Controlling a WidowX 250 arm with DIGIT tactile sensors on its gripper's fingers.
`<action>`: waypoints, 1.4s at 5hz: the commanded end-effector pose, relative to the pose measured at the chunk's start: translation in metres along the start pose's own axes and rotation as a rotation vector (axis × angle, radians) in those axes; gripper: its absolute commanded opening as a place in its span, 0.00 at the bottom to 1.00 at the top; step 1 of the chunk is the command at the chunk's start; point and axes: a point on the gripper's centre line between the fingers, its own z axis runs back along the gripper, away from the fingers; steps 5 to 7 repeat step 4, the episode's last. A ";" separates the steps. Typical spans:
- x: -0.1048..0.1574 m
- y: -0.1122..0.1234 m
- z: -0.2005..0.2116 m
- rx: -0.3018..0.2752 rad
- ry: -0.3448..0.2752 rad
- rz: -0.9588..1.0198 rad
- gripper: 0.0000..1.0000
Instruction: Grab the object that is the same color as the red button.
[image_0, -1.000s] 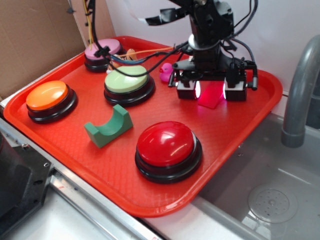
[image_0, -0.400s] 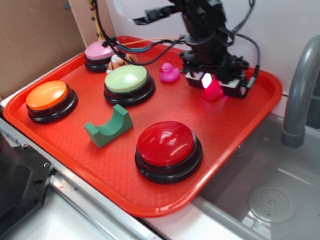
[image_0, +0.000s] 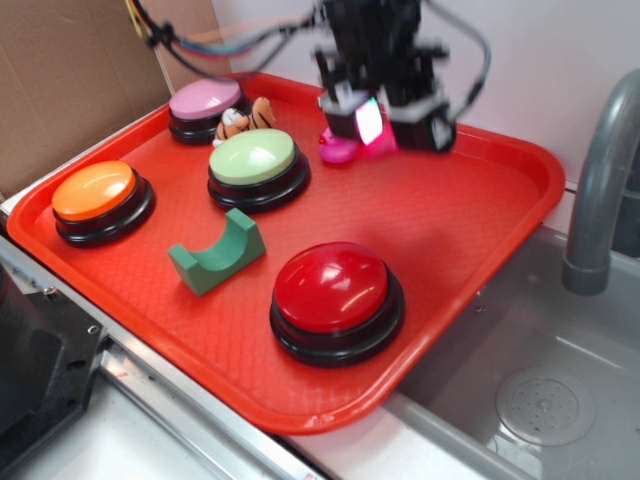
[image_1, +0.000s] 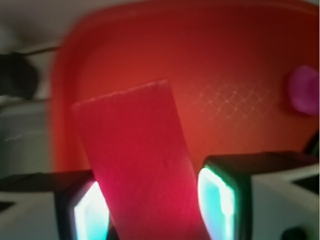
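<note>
Lifted and swung left since earlier, gripper (image_0: 378, 118) now right of pink duck (image_0: 338, 150) | fingers clamp red block (image_1: 142, 165) | red button (image_0: 333, 288) well in front of duck

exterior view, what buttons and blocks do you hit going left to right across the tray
orange button → pink button → green block → green button → red button → red block held in the gripper

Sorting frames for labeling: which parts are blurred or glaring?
Exterior: gripper motion-blurred, pad light glaring; red button sharp with highlights. Wrist: all soft, red block between glowing fingers.
</note>
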 end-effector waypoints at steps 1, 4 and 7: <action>-0.023 0.000 0.093 0.072 0.010 0.090 0.00; -0.073 0.013 0.157 0.293 -0.046 0.228 0.00; -0.073 0.013 0.157 0.293 -0.046 0.228 0.00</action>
